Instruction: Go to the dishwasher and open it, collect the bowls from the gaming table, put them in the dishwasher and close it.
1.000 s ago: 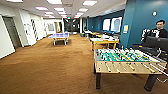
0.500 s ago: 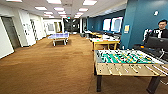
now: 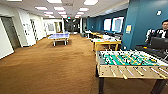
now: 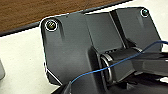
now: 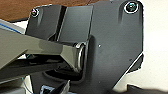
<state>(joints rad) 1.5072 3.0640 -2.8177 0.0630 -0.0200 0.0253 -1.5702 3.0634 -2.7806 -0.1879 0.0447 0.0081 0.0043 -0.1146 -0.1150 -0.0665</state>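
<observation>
I am driving across the brown carpet, jaws' state I cannot tell, and the gaming table stands far ahead of them beyond the foosball table, so I'd steer wide of its corner.

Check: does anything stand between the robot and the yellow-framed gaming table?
Yes. In the head view the foosball table stands near on the right, partly in front of the gaming table behind it. The carpet left of it looks open.
</observation>
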